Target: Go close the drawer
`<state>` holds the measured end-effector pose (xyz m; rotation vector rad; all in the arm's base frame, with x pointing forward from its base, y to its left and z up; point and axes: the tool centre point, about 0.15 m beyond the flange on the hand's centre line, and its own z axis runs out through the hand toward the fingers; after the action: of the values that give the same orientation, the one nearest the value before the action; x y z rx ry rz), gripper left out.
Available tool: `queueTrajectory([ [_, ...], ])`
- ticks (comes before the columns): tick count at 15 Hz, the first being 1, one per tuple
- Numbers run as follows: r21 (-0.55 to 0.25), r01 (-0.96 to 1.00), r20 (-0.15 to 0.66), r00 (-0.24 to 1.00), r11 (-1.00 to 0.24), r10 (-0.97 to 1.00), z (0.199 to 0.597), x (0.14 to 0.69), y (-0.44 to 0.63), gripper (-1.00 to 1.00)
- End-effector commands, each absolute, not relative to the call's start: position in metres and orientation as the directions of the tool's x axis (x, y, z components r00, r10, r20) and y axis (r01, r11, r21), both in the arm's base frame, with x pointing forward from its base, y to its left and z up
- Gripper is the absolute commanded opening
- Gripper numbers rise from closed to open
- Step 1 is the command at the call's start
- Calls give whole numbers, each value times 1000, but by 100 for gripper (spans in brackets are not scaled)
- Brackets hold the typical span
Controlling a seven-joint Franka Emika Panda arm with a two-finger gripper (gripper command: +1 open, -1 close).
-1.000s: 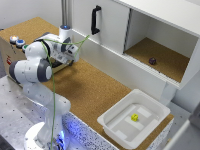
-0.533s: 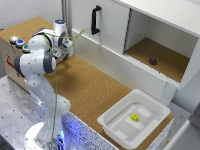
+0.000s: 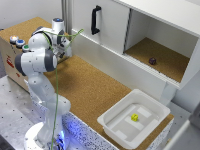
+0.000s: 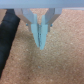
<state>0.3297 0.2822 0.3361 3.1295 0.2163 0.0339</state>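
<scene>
Right now the gripper (image 4: 40,44) has its two grey fingers pressed together tip to tip, with nothing between them; in the wrist view it hangs over bare cork (image 4: 55,67), with a dark band along one edge that is too blurred to identify.

In the exterior view the arm (image 3: 36,61) is folded over the far end of the cork table (image 3: 95,90), its hand (image 3: 61,44) sitting at about ten o'clock in the picture. The wooden box (image 3: 10,52) with the coloured buttons (image 3: 19,42) stands at roughly nine o'clock, just beyond the arm's elbow. The drawer itself cannot be made out: the arm's links cover the box front where it would sit, so neither its handle nor how far it stands out is visible.

The relation that matters: the box lies toward the exterior view's left of the hand, close by but not touching as far as I can tell. My judgement is that the drawer front faces the table, so the closing push would run from the hand toward the box, along the drawer's sliding axis, with the closed fingers serving as a blunt pusher.

The white tub (image 3: 134,120) and open cabinet (image 3: 160,50) lie well apart, at four and two o'clock.
</scene>
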Motion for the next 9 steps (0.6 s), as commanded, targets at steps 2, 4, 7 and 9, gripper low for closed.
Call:
queueTrajectory([
  [2, 21, 177, 90, 980, -984, 178, 357, 335, 243, -100],
  [4, 7, 185, 102, 978, -983, 185, 363, 340, 236, -100],
  [7, -2, 188, 98, 977, -982, 187, 364, 342, 234, 100],
  [9, -2, 188, 98, 977, -982, 187, 364, 342, 234, 100],
])
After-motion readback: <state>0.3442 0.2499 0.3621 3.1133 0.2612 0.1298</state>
